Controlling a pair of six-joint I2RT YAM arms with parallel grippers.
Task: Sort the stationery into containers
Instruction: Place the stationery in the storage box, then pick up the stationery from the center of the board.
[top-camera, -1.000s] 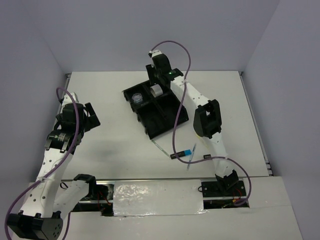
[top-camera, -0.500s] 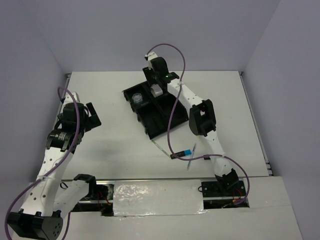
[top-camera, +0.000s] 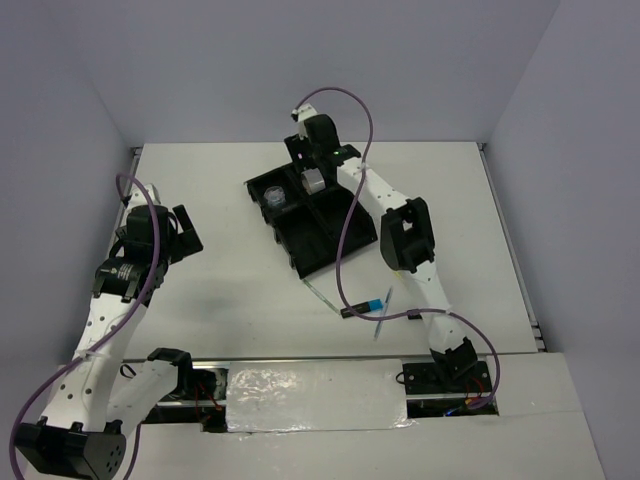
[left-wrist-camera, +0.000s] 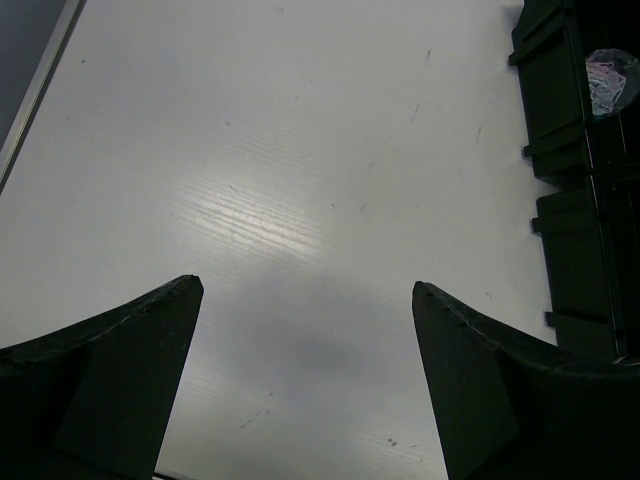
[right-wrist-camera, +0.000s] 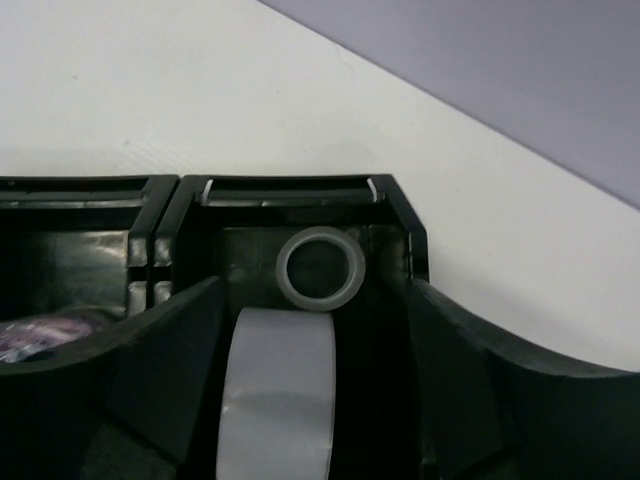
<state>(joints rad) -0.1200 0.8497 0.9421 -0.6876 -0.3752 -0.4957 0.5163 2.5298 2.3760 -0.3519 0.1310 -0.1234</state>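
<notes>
The black four-compartment tray (top-camera: 322, 240) lies at the table's centre back. My right gripper (top-camera: 311, 170) hangs over its far compartment, open (right-wrist-camera: 315, 292). A beige-silver tape roll (right-wrist-camera: 278, 395) stands on edge between the fingers, close to the left one and well apart from the right one; it also shows from above (top-camera: 313, 183). A clear roll (right-wrist-camera: 320, 268) lies behind it. A clear tub of paper clips sits in the neighbouring compartment. A blue-capped marker (top-camera: 366, 307) and thin pens (top-camera: 320, 296) lie in front of the tray. My left gripper (top-camera: 181, 235) is open and empty (left-wrist-camera: 305, 290).
The tray's left wall (left-wrist-camera: 560, 120) shows at the right edge of the left wrist view, with the clear tub of paper clips inside. Purple cables trail along both arms. The walls stand close behind and beside the table.
My right gripper has drawn back a little toward the far end of the tray while the beige-silver roll stays in the compartment. The left arm has hardly moved.
</notes>
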